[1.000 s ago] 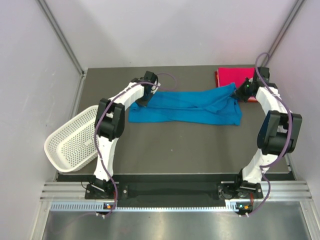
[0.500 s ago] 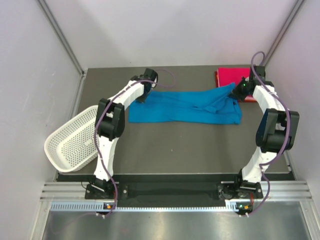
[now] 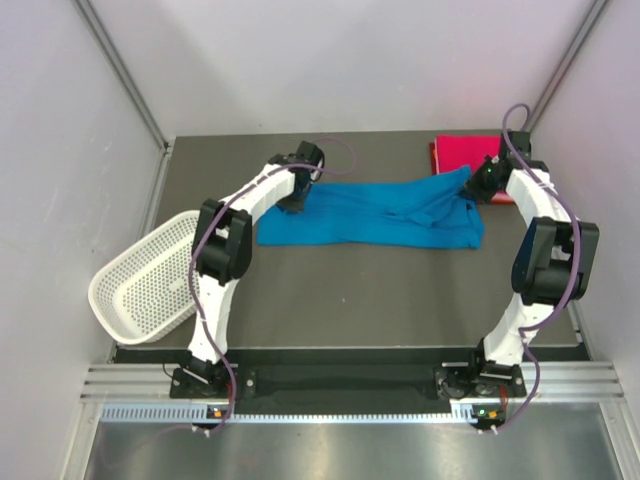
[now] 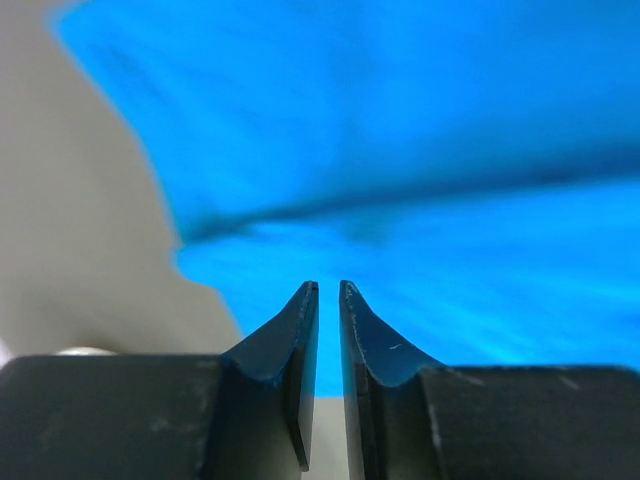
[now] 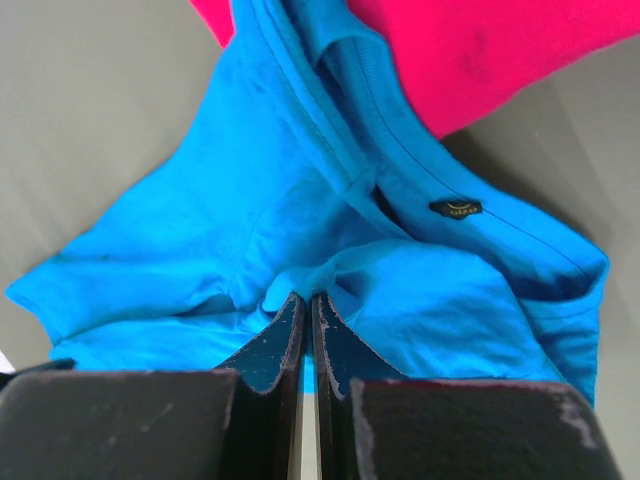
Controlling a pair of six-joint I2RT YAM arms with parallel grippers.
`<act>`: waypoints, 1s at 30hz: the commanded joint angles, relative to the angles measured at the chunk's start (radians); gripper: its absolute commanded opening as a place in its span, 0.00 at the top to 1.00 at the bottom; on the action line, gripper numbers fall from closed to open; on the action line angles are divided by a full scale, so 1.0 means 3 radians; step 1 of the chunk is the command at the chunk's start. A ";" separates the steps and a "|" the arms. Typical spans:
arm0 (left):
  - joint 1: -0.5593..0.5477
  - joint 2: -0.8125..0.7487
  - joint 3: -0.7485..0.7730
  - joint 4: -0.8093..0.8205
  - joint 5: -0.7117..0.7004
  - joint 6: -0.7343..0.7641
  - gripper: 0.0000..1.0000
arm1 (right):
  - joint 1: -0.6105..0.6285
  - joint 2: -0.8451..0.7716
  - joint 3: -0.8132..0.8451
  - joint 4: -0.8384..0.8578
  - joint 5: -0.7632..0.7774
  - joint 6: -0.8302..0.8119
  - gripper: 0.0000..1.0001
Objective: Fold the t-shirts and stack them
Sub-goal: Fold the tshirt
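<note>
Grey table (image 3: 350,290), pale walls on three sides. The blue t-shirt (image 3: 370,215) is laid out rumpled in a long strip across the far half of the table, parallel to the far edge. Its right end is bunched up toward the far right corner, where it overlaps the near edge of the pink-red t-shirt (image 3: 462,152). The pink-red t-shirt is seen folded flat in the far right corner.

Left fingers (image 4: 308,300) are moving just above the left end of the blue t-shirt, closed to a narrow slit. No cloth is seen between them, and the view is blurred. Right fingers (image 5: 293,310) are pressed together on a raised fold of the blue t-shirt, near the collar and its label (image 5: 455,208).

A white mesh basket (image 3: 140,280) is tilted over the left edge of the table.
</note>
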 commanded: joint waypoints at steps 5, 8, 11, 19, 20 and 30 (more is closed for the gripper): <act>-0.0062 -0.0176 -0.0387 0.0017 0.0196 -0.0440 0.85 | 0.0044 0.0089 0.0296 0.0049 -0.0013 0.0033 0.97; -0.0062 -0.0155 -0.0444 0.0028 0.0216 -0.0491 0.85 | 0.0085 0.0155 0.0347 0.0085 -0.0024 0.0033 0.96; -0.0062 -0.0186 -0.0485 0.0058 0.0237 -0.0532 0.85 | 0.0146 0.0217 0.0413 0.0111 0.0007 0.0008 0.96; -0.0062 -0.0227 -0.0602 0.0079 0.0242 -0.0619 0.85 | 0.0182 0.0396 0.0669 0.0050 0.0165 0.0064 0.92; -0.0062 -0.0222 -0.0617 0.0069 0.0232 -0.0630 0.84 | 0.0182 0.0406 0.0705 0.0034 0.0176 0.0069 0.91; -0.0093 -0.0441 -0.0771 0.0064 0.0288 -0.0671 0.84 | 0.0203 -0.0217 0.0470 -0.0410 0.0738 0.0110 0.60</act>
